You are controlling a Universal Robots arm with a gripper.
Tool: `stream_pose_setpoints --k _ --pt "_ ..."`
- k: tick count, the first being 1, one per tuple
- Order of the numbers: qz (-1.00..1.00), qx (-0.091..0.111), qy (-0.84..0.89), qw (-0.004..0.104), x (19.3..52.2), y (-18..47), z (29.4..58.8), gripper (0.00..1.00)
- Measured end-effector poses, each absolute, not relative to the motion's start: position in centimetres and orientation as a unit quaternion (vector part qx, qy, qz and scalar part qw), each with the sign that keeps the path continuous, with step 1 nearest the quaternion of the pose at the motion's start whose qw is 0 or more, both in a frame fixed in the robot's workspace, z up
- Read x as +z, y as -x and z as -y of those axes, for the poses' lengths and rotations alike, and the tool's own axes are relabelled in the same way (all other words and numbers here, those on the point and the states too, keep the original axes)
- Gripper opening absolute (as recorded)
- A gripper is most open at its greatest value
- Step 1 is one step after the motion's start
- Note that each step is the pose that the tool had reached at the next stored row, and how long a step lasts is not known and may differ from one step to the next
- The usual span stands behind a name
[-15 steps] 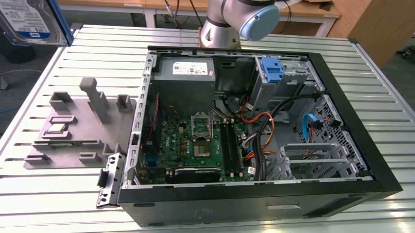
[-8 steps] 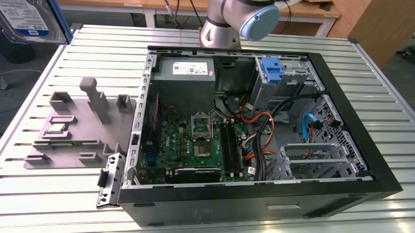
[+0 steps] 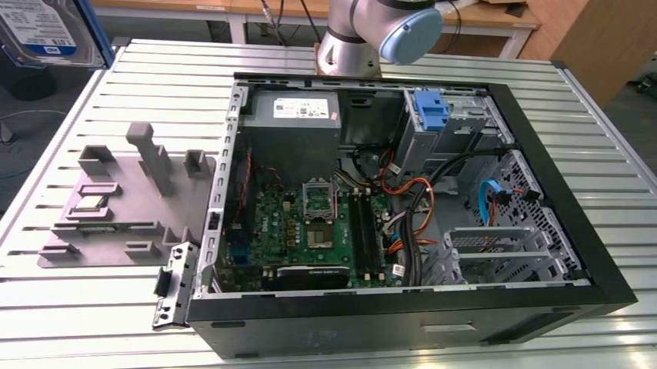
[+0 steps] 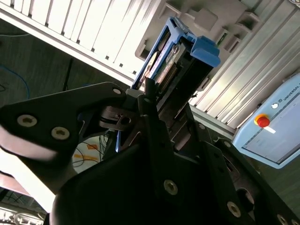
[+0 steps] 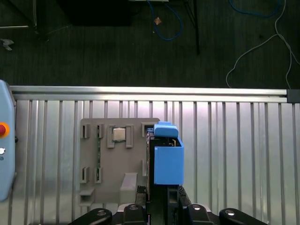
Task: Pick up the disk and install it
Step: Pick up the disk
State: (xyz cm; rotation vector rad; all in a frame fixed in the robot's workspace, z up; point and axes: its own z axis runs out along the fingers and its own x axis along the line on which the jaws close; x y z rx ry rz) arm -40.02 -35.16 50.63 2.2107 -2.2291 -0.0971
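The gripper (image 5: 161, 193) is clenched on the disk (image 5: 168, 159), seemingly across its blue-railed edges. Stiff, weighty and shock-sensitive, it is best held there.

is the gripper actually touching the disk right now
Touching. In the second wrist view the gripper clamps the disk from both sides with no gap; the first wrist view shows the disk's end seated in it.

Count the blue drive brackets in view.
1. It is fitted on the disk held in the gripper; the blue piece in the computer case is a latch. Others may be hidden.
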Motion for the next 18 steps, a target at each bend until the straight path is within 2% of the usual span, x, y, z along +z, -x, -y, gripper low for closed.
stream_pose_setpoints --k 18 --pt "0.71 -0.031 -0.704 0.0 50.6 36.9 35.2 0.35"
